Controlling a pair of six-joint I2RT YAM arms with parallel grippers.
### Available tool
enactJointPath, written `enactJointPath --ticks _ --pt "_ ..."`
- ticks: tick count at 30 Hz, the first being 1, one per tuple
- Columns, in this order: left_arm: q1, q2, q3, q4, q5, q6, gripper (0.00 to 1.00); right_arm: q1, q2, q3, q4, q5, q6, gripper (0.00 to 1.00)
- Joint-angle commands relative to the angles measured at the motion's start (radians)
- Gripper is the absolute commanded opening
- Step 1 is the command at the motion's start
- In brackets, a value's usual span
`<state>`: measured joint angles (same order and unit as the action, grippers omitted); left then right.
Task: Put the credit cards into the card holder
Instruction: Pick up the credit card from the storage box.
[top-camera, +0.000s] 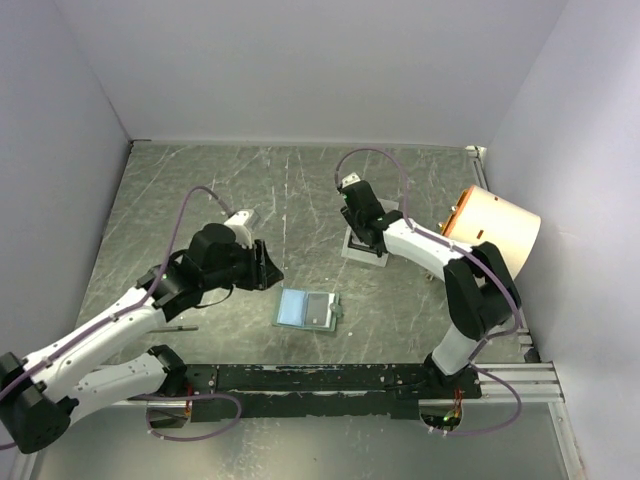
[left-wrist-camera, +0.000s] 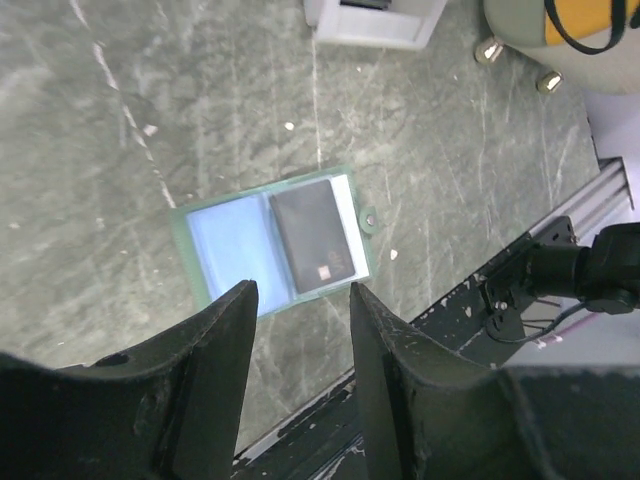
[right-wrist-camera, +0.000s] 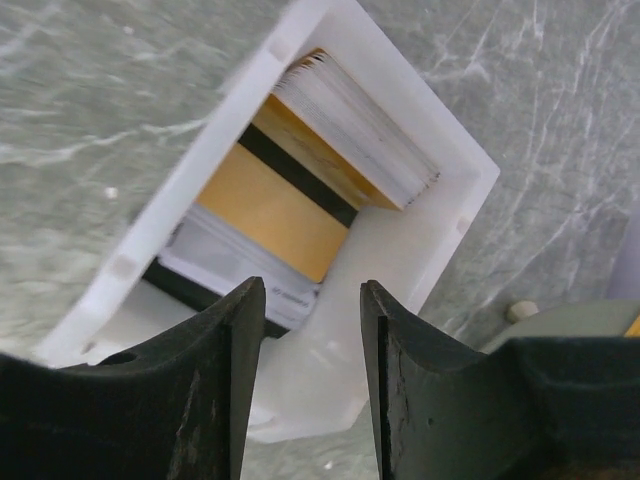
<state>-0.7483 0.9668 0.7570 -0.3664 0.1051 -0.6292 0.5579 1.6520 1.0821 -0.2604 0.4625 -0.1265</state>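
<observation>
Nearest the arm bases, a black slotted metal rail runs along the front edge of the grey marbled table. Just beyond it, the sage-green folding card holder lies opened flat on the table with its pale blue inside facing up. Its long axis runs left to right, slightly tilted, and its small snap tab sticks out from the end toward the right arm. A dark rectangular plastic card sits in the half beside that tab, its long axis crossing the holder's. A small reddish mark near one end of the card is too small to read. Just beyond and left of the holder, the left jaws hang above the table, black fingers parted about halfway with nothing between them. Farther beyond the holder and to its right sits a white rectangular plastic tray holding more credit cards. In it are a gold card crossed by a black stripe, a tilted stack of cards showing white edges behind it, and a pale card beneath it whose fine print is blurred. The right jaws hover over the tray, partly open and gripping nothing. Right of the tray, a pale orange drum-shaped object stands by the wall.
</observation>
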Motion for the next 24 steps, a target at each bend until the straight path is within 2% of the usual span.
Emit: enactJointPath --ticks 1,13,18,24 --pt "-0.005 -0.071 0.058 -0.168 -0.136 0.086 0.53 -0.045 0.038 0.049 -0.006 0.007 -0.137 0.44" --pt "-0.004 -0.153 0.051 -0.208 -0.185 0.109 0.53 -0.09 0.117 0.026 0.165 -0.077 -0.379 0.42" --pt "-0.005 -0.148 0.058 -0.224 -0.194 0.11 0.53 -0.09 0.127 -0.019 0.268 -0.078 -0.45 0.4" --pt "-0.005 -0.169 0.052 -0.219 -0.201 0.107 0.54 -0.09 0.157 -0.04 0.294 -0.085 -0.481 0.39"
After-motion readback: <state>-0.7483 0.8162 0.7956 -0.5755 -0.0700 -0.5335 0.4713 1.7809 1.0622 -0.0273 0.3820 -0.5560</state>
